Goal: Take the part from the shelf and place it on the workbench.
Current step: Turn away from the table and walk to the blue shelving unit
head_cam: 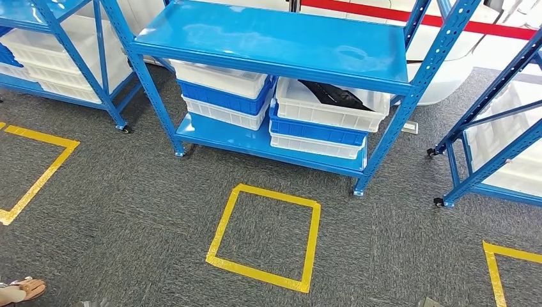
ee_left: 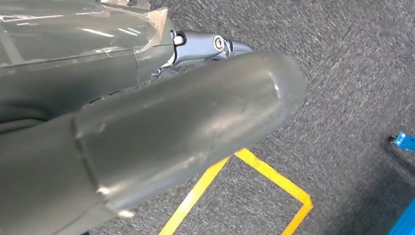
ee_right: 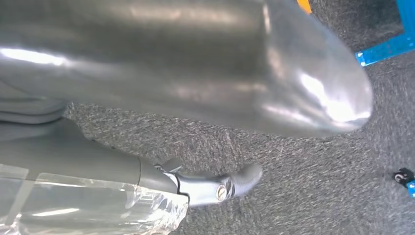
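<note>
A black part point(head_cam: 335, 94) lies in the top white bin point(head_cam: 332, 114) of the right-hand stack on the lower level of the blue shelf point(head_cam: 275, 39) ahead. My left hand point(ee_left: 195, 122) hangs over the grey carpet, thumb and a dark finger point(ee_left: 210, 46) apart, holding nothing. My right hand point(ee_right: 205, 73) also hangs above the carpet with its thumb away from a dark finger point(ee_right: 225, 185) and nothing in it. Both hands are far from the shelf.
Stacked white and blue bins point(head_cam: 224, 96) fill the shelf's lower level; its top board is bare. More blue shelves stand left point(head_cam: 57, 57) and right point(head_cam: 498, 141). A yellow tape square point(head_cam: 265, 236) marks the carpet before the shelf. A person's sandalled foot point(head_cam: 19, 291) is at bottom left.
</note>
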{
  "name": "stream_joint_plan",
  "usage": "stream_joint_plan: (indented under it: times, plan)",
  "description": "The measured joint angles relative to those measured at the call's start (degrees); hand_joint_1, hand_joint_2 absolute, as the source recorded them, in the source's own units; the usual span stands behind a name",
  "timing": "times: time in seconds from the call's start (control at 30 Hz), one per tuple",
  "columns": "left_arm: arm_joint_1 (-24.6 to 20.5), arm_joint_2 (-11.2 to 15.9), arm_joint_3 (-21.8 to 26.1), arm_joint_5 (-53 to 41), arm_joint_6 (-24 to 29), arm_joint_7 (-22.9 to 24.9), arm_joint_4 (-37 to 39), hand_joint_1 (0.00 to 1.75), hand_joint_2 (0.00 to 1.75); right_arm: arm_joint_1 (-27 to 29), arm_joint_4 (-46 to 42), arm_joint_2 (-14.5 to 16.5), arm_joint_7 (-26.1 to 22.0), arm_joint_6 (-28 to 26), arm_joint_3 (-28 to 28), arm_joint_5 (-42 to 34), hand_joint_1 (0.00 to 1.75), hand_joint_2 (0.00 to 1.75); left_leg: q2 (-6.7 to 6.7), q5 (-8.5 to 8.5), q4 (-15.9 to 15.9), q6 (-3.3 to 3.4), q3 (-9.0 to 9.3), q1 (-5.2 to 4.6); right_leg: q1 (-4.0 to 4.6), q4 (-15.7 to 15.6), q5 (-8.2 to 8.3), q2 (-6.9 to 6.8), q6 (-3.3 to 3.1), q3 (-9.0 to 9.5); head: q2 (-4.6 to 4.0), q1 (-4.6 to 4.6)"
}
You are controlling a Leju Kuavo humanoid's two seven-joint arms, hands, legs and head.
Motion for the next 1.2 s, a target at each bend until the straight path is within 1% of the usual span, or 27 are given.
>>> stream_joint_plan:
  times: [0.03,0.07,0.13,0.17,0.2,0.23,0.3,0.37,0.4,0.47,0.5,0.53,0.57,0.6,0.63,0.67,0.7,0.73,0.83,0.9,0.93,1.0,1.03,1.07,1.1,1.17,1.2]
  plan:
    - [0.1,0.0,0.0,0.2,0.0,0.0,0.0,0.0,0.0,0.1,0.0,0.0,0.0,0.0,0.0,0.2,0.0,0.0,-0.05,-0.33,0.0,0.03,0.34,-0.04,-0.02,1.6,0.15,0.0,0.31,-1.51,0.0,-0.01]
    - [0.2,0.0,0.0,0.4,0.0,0.0,0.0,0.0,0.0,0.2,0.0,0.0,0.0,0.0,0.0,0.3,0.0,0.0,-0.11,-0.7,0.1,-0.05,0.75,-0.04,-0.07,0.9,1.24,-0.01,0.83,-1.81,0.0,0.02]
    - [0.4,-0.1,0.0,0.6,0.0,0.0,0.0,0.0,0.0,0.2,0.0,-0.1,0.1,0.0,0.0,0.6,0.0,0.0,-0.17,-1.65,0.3,-0.43,1.77,-0.02,-0.32,-6.1,5.45,-0.2,2.05,0.63,0.0,0.03]
    - [0.4,-0.1,0.0,0.7,0.0,0.0,0.0,0.0,0.0,0.1,0.0,-0.1,0.1,0.0,0.0,0.7,0.0,0.0,-0.18,-2.27,0.5,-0.75,2.14,-0.15,-0.36,-9.7,7.14,-0.31,2.24,2.26,0.0,0.08]
    - [0.4,-0.1,-0.1,0.7,0.1,0.0,0.0,0.0,0.0,0.0,0.0,-0.1,0.1,0.0,0.0,0.8,0.0,0.0,-0.17,-2.83,0.8,-1.05,2.39,-0.28,-0.4,-12.3,8.18,-0.38,1.98,3.49,0.0,0.04]
    - [0.3,-0.1,-0.1,0.8,0.1,0.0,0.0,0.0,0.0,0.0,0.0,-0.1,0.1,0.0,0.0,0.8,0.0,0.0,-0.16,-3.27,0.9,-1.3,2.49,-0.39,-0.33,-13.6,8.47,-0.39,1.46,4.13,0.0,0.03]
    - [0.1,-0.1,-0.3,1.0,0.2,0.0,0.0,0.0,0.0,-0.1,0.0,-0.1,0.1,0.0,-0.1,0.8,0.0,0.0,-0.13,-3.77,1.1,-1.68,2.58,-0.31,-0.21,-13.7,8.13,-0.24,0.27,4.4,0.0,-0.05]
    - [0.0,-0.1,-0.4,1.1,0.3,0.0,0.0,0.0,0.0,-0.1,0.0,-0.1,0.1,0.0,-0.1,0.9,0.0,0.0,-0.12,-4.65,2.4,-2.29,2.23,0.04,-0.37,-13.8,7.79,-0.12,-0.47,4.81,0.0,-0.11]
    - [-0.1,-0.2,-0.5,1.1,0.4,0.0,0.0,0.0,0.0,-0.2,0.0,-0.1,0.1,0.0,-0.1,0.9,0.0,0.0,-0.12,-5.69,4.6,-2.69,1.22,0.22,-0.53,-13.9,7.58,-0.08,-0.88,5.14,0.0,-0.17]
    - [-0.1,-0.2,-0.5,1.2,0.5,0.0,0.0,0.0,0.0,-0.2,0.0,-0.2,0.1,0.0,-0.2,1.0,0.0,0.0,-0.11,-8.27,11.7,-3.43,-2.83,0.59,-0.5,-13.9,7.04,-0.08,-1.59,5.75,0.0,-0.31]
    - [0.0,-0.2,-0.5,1.3,0.5,0.0,0.0,0.0,0.0,-0.2,0.0,-0.2,0.1,0.0,-0.2,1.0,0.0,0.0,-0.11,-9.11,15.2,-3.66,-5.23,0.79,-0.46,-13.9,6.78,-0.06,-1.78,6.02,0.0,-0.28]
    - [0.1,-0.2,-0.5,1.3,0.6,0.0,0.0,0.0,0.0,-0.2,0.0,-0.2,0.1,0.0,-0.3,1.0,0.0,0.0,-0.11,-8.98,17.2,-3.77,-7.07,0.94,-0.42,-13.9,6.49,-0.01,-1.86,6.33,0.0,-0.29]
    - [0.1,-0.2,-0.5,1.4,0.6,0.0,0.0,0.0,0.0,-0.1,0.0,-0.2,0.1,0.0,-0.3,1.0,0.0,0.0,-0.1,-7.76,17.2,-3.75,-7.96,1.05,-0.41,-13.9,6.19,0.07,-1.85,6.7,0.0,-0.29]
    - [0.2,-0.2,-0.5,1.4,0.6,0.0,0.0,0.0,0.0,-0.1,0.0,-0.2,0.0,0.0,-0.3,1.0,0.0,0.0,-0.1,-5.53,15.1,-3.62,-7.74,1.11,-0.41,-13.9,5.87,0.16,-1.73,7.17,0.0,-0.29]
    - [0.1,-0.2,-0.5,1.5,0.7,0.0,0.0,0.0,0.0,-0.1,0.0,-0.2,0.0,0.0,-0.3,1.1,0.0,0.0,-0.1,-2.74,11.4,-3.36,-6.57,1.11,-0.42,-13.9,5.53,0.26,-1.6,7.65,0.0,-0.31]
    - [0.1,-0.2,-0.5,1.5,0.7,0.0,0.0,0.0,0.0,-0.1,0.0,-0.1,0.0,0.0,-0.3,1.1,0.0,0.0,-0.11,-0.72,7.7,-3.09,-5.15,1.02,-0.38,-14.0,5.2,0.33,-1.42,7.99,0.0,-0.28]
    - [0.1,-0.2,-0.5,1.5,0.7,0.0,0.0,0.0,0.0,-0.2,0.0,-0.1,0.0,0.0,-0.3,1.1,0.0,0.0,-0.12,0.48,4.8,-2.79,-3.98,0.85,-0.26,-14.0,4.9,0.39,-1.16,8.26,0.0,-0.27]
    - [0.0,-0.2,-0.5,1.6,0.7,0.0,0.0,0.0,0.0,-0.2,0.0,0.0,0.0,0.0,-0.4,1.2,0.0,0.0,-0.13,0.82,3.1,-2.5,-3.3,0.65,-0.17,-14.1,4.66,0.41,-0.89,8.37,0.0,-0.25]
    - [0.0,-0.3,-0.5,1.8,0.8,0.0,0.0,0.0,0.0,-0.2,0.0,0.0,-0.1,0.0,-0.4,1.3,0.0,0.0,-0.17,0.29,1.9,-1.48,-2.56,0.28,0.05,-14.7,4.21,0.33,0.09,8.62,0.0,-0.21]
    - [0.0,-0.4,-0.7,2.1,0.8,0.0,0.0,0.0,0.0,-0.2,-0.1,0.0,-0.2,-0.1,-0.5,1.3,0.0,0.0,-0.12,0.45,0.7,-0.72,-1.28,0.38,0.25,-12.6,3.15,0.05,0.33,7.99,0.0,-0.16]
    - [-0.1,-0.4,-0.8,2.3,0.8,-0.1,0.0,0.0,0.0,-0.2,-0.1,0.0,-0.3,-0.1,-0.7,1.3,0.0,0.0,-0.08,0.44,0.2,-0.36,-0.68,0.46,0.31,-9.7,2.08,-0.09,0.17,6.59,0.0,-0.1]
    - [-0.2,-0.5,-1.2,2.3,0.8,-0.1,0.0,0.0,0.0,0.1,-0.1,-0.1,-0.4,-0.1,-1.0,1.3,0.0,0.0,-0.06,-0.04,0.0,0.19,-0.03,0.29,0.21,-1.8,-0.37,-0.15,-0.18,1.84,0.0,-0.05]
    - [-0.2,-0.5,-1.4,2.3,0.8,-0.1,0.0,0.0,0.0,0.4,-0.1,-0.1,-0.4,-0.1,-1.1,1.3,0.0,0.0,-0.14,-0.37,0.0,0.3,0.29,0.23,0.19,0.9,-0.81,-0.15,-0.05,-0.21,0.0,-0.04]
    - [-0.1,-0.5,-1.5,2.3,0.8,0.0,0.0,0.0,0.0,0.7,-0.1,-0.1,-0.4,-0.1,-1.2,1.3,0.0,0.0,-0.24,-0.74,0.1,0.32,0.7,0.18,0.17,1.8,-0.36,-0.15,0.31,-1.35,0.0,-0.04]
    - [-0.1,-0.5,-1.5,2.3,0.8,0.0,0.0,0.0,0.0,1.0,-0.1,-0.1,-0.4,-0.1,-1.3,1.3,0.0,0.0,-0.34,-1.14,0.1,0.24,1.2,0.16,0.16,0.3,1.11,-0.16,0.85,-1.31,0.0,-0.03]
    - [-0.1,-0.5,-1.6,2.3,0.8,0.0,0.0,0.0,0.0,1.1,-0.1,-0.1,-0.5,0.0,-1.4,1.3,0.0,0.0,-0.43,-2.09,0.2,-0.12,2.26,0.02,0.15,-7.6,5.54,-0.27,1.8,1.32,0.0,0.05]
    - [-0.1,-0.5,-1.7,2.3,0.7,0.0,0.0,0.0,0.0,1.1,-0.1,-0.1,-0.5,0.0,-1.4,1.3,0.0,0.0,-0.44,-2.7,0.3,-0.37,2.67,-0.17,0.18,-11.2,7.31,-0.33,1.81,2.79,0.0,0.11]
